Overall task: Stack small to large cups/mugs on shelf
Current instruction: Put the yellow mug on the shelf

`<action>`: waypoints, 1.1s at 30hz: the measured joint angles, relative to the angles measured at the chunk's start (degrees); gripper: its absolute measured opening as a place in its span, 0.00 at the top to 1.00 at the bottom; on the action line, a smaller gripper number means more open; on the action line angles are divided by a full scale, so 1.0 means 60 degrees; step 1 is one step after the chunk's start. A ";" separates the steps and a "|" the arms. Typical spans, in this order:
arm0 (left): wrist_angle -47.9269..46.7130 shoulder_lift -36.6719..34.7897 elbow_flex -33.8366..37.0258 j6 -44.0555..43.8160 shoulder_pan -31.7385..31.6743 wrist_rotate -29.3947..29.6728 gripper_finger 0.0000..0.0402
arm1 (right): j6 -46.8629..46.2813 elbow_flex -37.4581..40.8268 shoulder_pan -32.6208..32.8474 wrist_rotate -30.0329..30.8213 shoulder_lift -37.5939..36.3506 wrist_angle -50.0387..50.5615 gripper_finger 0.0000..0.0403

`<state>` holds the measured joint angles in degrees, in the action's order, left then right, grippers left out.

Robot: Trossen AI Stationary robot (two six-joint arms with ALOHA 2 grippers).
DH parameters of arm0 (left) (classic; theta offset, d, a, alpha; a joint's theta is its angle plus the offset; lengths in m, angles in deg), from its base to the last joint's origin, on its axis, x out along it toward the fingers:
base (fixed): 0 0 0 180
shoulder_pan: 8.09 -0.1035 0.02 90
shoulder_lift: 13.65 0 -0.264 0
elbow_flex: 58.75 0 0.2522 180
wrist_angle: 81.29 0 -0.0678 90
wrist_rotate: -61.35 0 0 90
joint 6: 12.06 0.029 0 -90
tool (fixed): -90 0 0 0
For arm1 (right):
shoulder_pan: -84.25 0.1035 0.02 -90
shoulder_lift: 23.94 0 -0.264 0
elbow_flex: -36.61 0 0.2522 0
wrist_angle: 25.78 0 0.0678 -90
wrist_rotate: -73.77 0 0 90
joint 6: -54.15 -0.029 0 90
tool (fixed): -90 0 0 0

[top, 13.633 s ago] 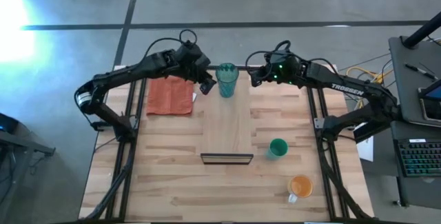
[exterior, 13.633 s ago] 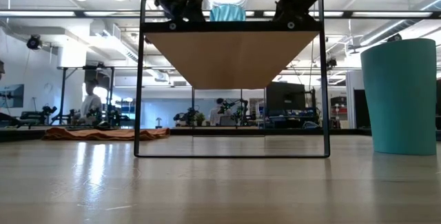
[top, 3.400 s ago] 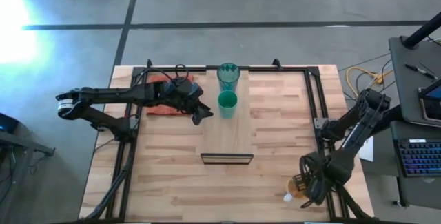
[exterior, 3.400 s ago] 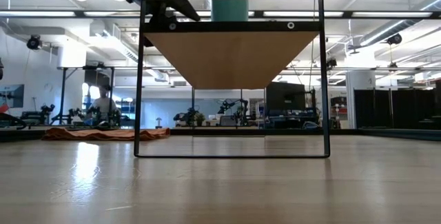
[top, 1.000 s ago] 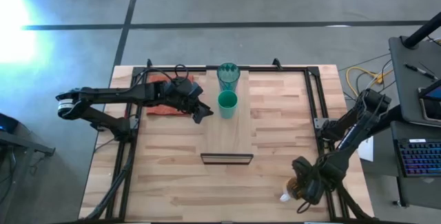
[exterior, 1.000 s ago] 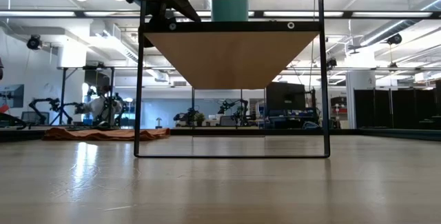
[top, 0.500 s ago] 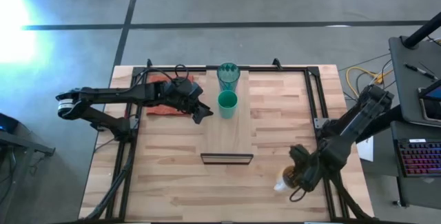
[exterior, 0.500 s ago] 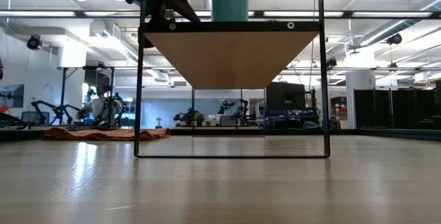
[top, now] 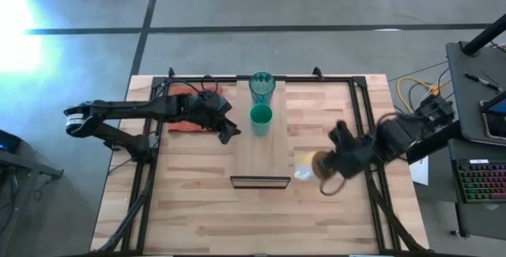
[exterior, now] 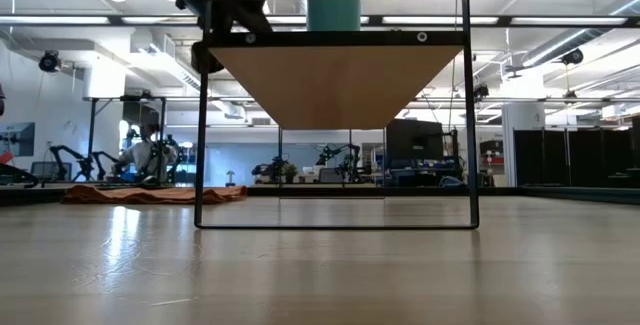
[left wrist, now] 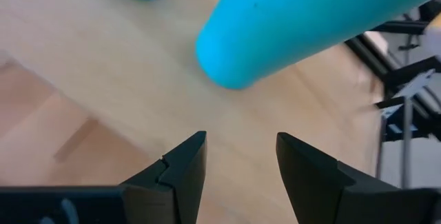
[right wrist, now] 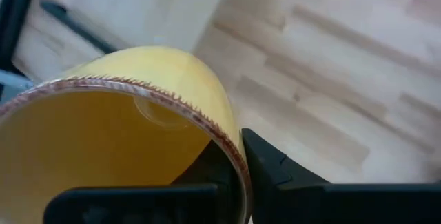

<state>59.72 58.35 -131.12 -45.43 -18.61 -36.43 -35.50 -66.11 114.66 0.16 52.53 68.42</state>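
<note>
Here, the teal tumbler (top: 262,86) and green cup (top: 261,118) stand on the shelf (top: 259,158). The right pincer (top: 326,165), grasping the orange mug (top: 309,165) by its rim, carries it beside the shelf; placing remains. The left pincer (top: 229,130) waits released nearby.

The bench (top: 198,194) under me was jointed wood blocks with a faint sheen. The shelf (top: 261,150) was paler, smoother wood on a dark metal frame (exterior: 205,115). My fingers (left wrist: 182,165) looked like matt black plastic. The mug (right wrist: 131,134) was glossy with a rough brown rim. The cloth (top: 180,122) looked soft.
</note>
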 joint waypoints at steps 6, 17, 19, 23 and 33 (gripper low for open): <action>-0.0186 -0.0678 0.0007 0.0338 0.0089 0.0601 0.60 | 0.1777 -0.0984 -0.1814 -0.0446 0.0608 -0.0259 0.97; -0.0230 -0.2306 0.0324 0.0464 0.0086 0.1688 0.60 | 0.4995 -0.2938 -0.3879 -0.2500 0.2919 -0.0715 0.97; -0.0198 -0.2430 0.0454 0.0464 0.0086 0.1801 0.60 | 0.5370 -0.3440 -0.4037 -0.2752 0.3343 -0.0710 0.97; -0.0185 -0.2688 0.0837 0.0428 0.0086 0.1868 0.60 | 0.5932 -0.4346 -0.4198 -0.3219 0.4161 -0.0690 0.97; 0.0955 -0.2949 0.1252 0.0899 0.0295 0.1860 0.60 | 0.5839 -0.5445 -0.4641 -0.3724 0.5218 0.0237 0.97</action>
<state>65.45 40.66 -123.60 -40.03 -16.84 -25.27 -0.46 -98.79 86.82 -22.19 83.84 69.84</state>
